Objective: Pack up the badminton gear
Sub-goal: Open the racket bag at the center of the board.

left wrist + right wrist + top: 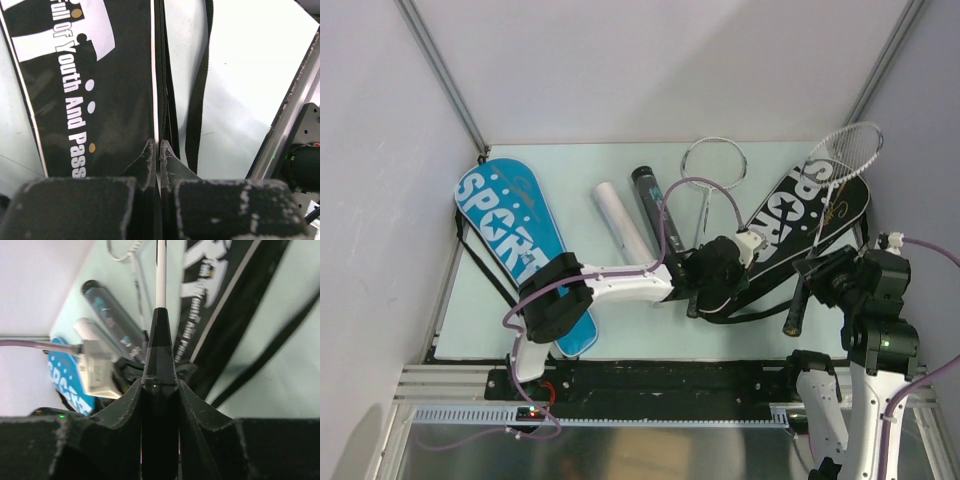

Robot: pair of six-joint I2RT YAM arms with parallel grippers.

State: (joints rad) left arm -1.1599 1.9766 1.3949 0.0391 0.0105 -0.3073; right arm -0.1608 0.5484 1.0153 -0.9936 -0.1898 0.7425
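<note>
**A:** How does the gear look?

**B:** A blue racket cover (505,235) lies flat at nine o'clock on the pale green worktop (640,330). A black racket cover (810,200) runs slantwise from the centre out to two o'clock. A plain white tube (620,222) and a dark black tube (648,198) lie side by side near the centre, toward twelve. Beside them, at one o'clock, is a thin silver-framed racket (706,210).

**A:** Any writing?

**B:** Both covers carry "SPORT" in big white letters. In the left wrist view the black one also reads "Full Of Youth And Pass" in smaller white print, and the rest is hidden behind the fingers. The print on the black tube is too blurred to read.

**A:** And the grippers?

**B:** The left gripper (738,272) is clenched tight on the black cover's white-piped edge, at its narrow end near the centre. The right gripper (810,278), at four o'clock, grasps the black handle of a white-strung silver racket (848,150). That racket's head lies over the wide end of the black cover at two o'clock.
</note>
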